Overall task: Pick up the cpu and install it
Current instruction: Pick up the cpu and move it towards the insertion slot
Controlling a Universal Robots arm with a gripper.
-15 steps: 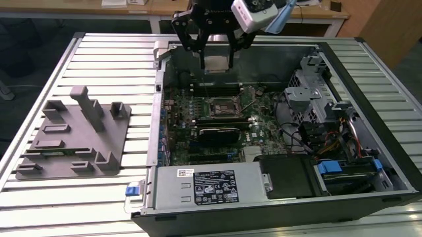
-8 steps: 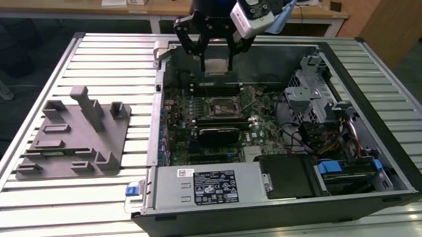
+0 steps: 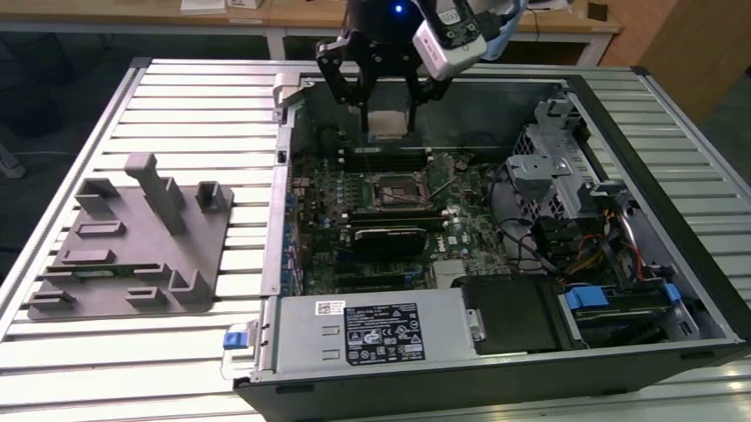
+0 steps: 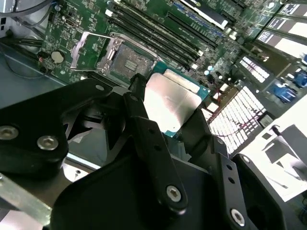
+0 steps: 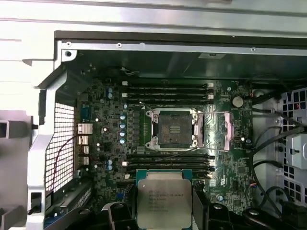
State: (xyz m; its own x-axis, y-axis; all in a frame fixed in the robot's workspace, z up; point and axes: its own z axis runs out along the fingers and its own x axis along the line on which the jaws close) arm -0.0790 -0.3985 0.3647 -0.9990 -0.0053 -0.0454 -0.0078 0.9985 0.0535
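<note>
CPU [image 3: 388, 126] x1 | clamped by its edges between 2 fingers [image 4: 142, 120] of gripper [image 3: 386, 114] x1, one finger per side, metal top showing | held aloft over open case [image 3: 586, 92] x1, just far of empty socket [image 5: 172, 128] x1 | grey fixture [image 3: 129, 255] x1 at exterior view's left, well apart.

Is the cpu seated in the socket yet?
No, in the first wrist view the socket sits empty and the gripper holds the cpu clear of it.
</note>
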